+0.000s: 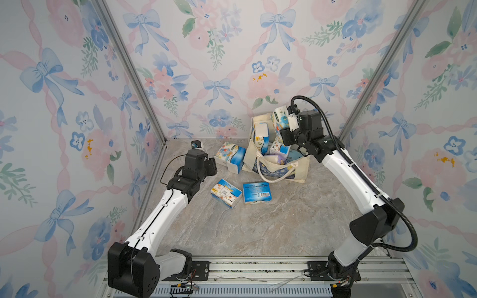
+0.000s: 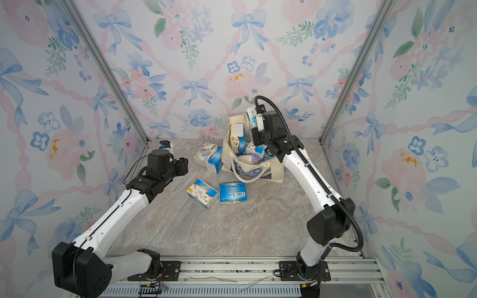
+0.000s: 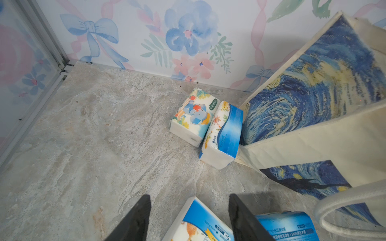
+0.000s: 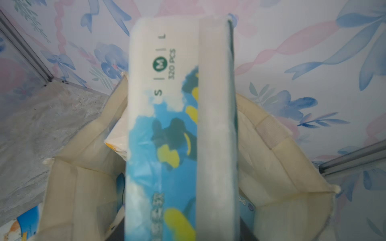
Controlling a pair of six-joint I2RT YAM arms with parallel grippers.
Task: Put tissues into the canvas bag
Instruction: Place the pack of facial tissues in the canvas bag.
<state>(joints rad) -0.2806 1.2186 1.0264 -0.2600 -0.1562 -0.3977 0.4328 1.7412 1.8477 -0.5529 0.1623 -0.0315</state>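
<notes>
The cream canvas bag (image 1: 302,167) (image 2: 277,169) with its blue swirl print stands open at the back right, with several tissue packs (image 1: 260,136) inside. Above its mouth my right gripper (image 1: 284,122) (image 4: 181,233) is shut on a blue-and-white tissue pack (image 4: 167,129) (image 2: 251,116), held on end. My left gripper (image 1: 213,165) (image 3: 190,200) hangs open and empty over the table. Two packs (image 1: 229,156) (image 3: 223,133) lie against the bag's left side. Two more (image 1: 226,193) (image 1: 257,193) lie flat in front, one (image 3: 200,223) below the left fingers.
The bag's handle (image 1: 273,178) (image 3: 344,208) loops down over its front onto the marble tabletop (image 1: 258,232). Flowered walls with aluminium posts (image 1: 144,85) close in the back and both sides. A metal rail (image 1: 258,268) runs along the front edge.
</notes>
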